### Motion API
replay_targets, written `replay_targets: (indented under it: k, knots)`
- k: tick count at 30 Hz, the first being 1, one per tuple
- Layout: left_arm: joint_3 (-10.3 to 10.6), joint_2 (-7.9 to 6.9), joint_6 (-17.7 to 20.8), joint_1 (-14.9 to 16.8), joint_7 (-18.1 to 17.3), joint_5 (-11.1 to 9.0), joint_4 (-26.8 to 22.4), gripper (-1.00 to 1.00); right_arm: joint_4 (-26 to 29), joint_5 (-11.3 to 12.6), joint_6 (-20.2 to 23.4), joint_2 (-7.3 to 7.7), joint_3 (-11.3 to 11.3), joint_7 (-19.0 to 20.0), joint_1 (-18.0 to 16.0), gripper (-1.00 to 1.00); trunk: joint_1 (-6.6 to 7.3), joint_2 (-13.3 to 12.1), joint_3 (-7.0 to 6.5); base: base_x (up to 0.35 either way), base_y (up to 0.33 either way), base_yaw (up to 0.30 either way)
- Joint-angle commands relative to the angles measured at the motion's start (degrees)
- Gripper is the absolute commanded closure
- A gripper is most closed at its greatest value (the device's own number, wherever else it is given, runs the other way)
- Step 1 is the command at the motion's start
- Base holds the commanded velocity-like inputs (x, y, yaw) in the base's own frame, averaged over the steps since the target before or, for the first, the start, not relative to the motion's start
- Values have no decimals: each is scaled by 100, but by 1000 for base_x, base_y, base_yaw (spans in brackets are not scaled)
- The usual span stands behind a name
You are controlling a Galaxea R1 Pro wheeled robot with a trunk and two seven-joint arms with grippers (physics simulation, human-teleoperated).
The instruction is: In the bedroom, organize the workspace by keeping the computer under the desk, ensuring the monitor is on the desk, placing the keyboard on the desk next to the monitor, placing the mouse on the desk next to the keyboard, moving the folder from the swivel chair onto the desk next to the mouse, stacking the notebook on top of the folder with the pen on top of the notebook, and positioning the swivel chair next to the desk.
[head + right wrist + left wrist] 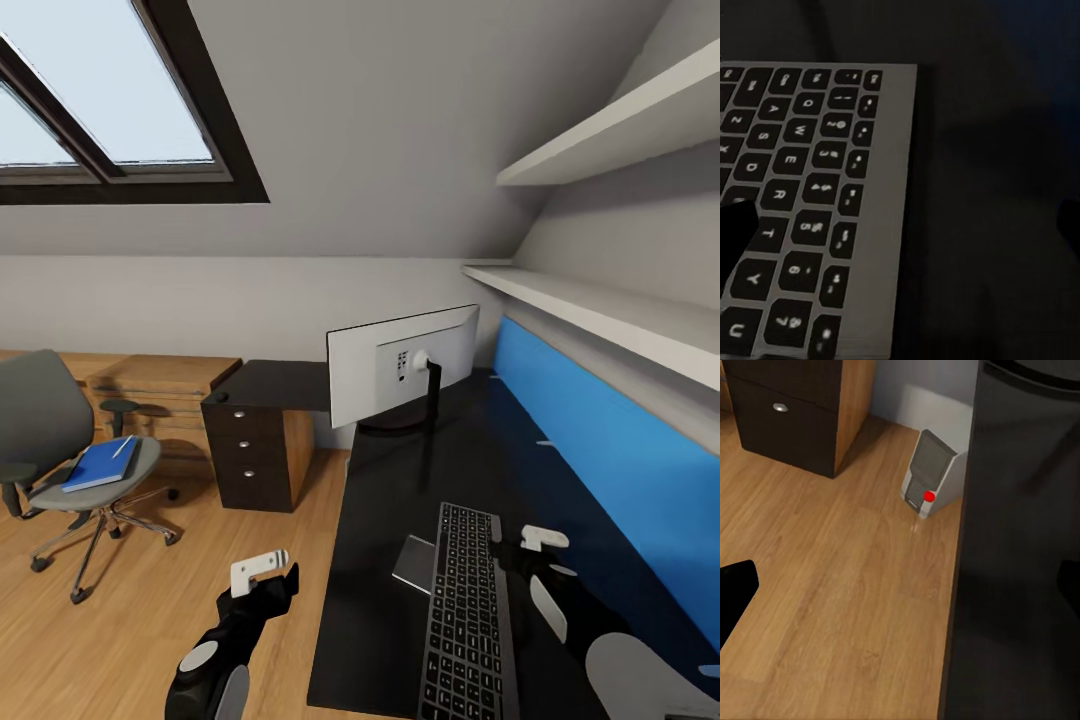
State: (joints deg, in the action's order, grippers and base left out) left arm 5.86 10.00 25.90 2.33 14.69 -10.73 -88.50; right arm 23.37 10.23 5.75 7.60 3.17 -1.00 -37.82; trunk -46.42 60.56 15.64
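The monitor (400, 370) stands on the black desk (400, 470) with its pale back toward me. In front of it lies the keyboard (465, 610), with a small flat grey piece (415, 563) against its left side; I cannot tell if that is the mouse. My right gripper (530, 548) hovers open over the keyboard's (802, 187) right edge. My left gripper (272, 575) hangs open over the floor beside the desk. The computer (930, 472) stands on the floor at the desk's edge. The swivel chair (45, 420) at far left holds a blue folder or notebook (98, 466) with the pen (123, 447) on top.
A black three-drawer unit (250, 450) stands under the desk's far end, with a light wooden dresser (165, 385) behind it. A blue back panel (600, 450) and white shelves (600, 310) line the right wall. Wooden floor (200, 560) lies open between the chair and the desk.
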Motion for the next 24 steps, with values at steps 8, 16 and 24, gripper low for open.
replay_targets:
  k: [8, 16, 24]
  knots:
    - [4, 0, 20, 4, 51, -76, -2, -100, -7, 41, 48, -102, -14, -7, -1, -100, -66, 126, 62, 0, 0, 0]
    - [3, 0, 20, 4, 54, -78, 3, -100, -9, 20, 57, -216, -38, -6, -1, -100, -242, 446, 205, 0, 0, 0]
    - [3, 0, 20, 4, 52, -78, 3, -100, -14, -8, 58, -326, -51, -10, -2, -100, -418, 767, 349, 0, 0, 0]
